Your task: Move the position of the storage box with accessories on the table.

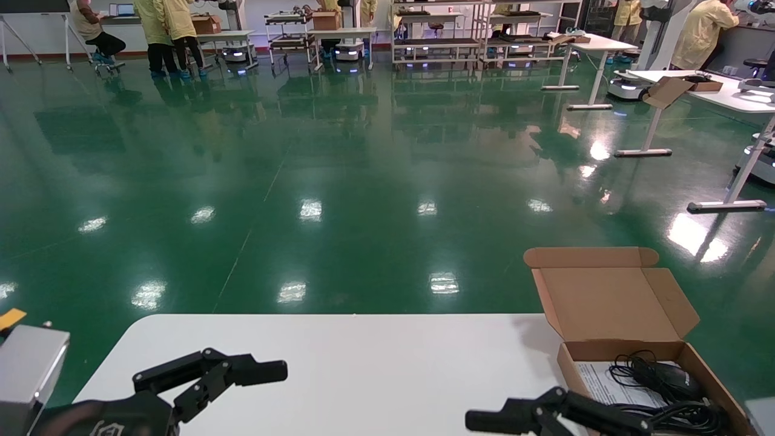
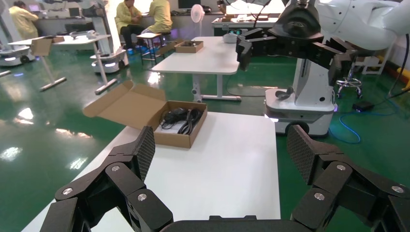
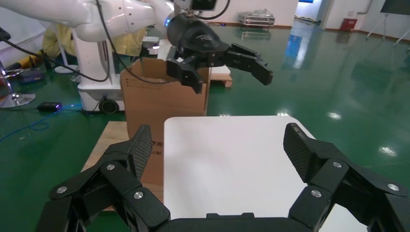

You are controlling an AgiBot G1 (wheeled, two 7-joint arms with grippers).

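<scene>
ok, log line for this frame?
left gripper open, idle | right gripper open high up, clear of storage box | lid open | mouse, cable inside | box unmoved

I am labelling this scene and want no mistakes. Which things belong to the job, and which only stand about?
Job:
- open brown cardboard storage box
- black mouse, coiled black cable, white printed sheet inside it
- white table
- left claw, right claw, both open

About:
- large brown carton on the floor
- far white desks

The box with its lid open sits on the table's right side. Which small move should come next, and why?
Probably the right gripper, open and empty but still well above the level of the box, should shift toward its near wall to grasp it. The left gripper, also open, is far off across the table.
</scene>
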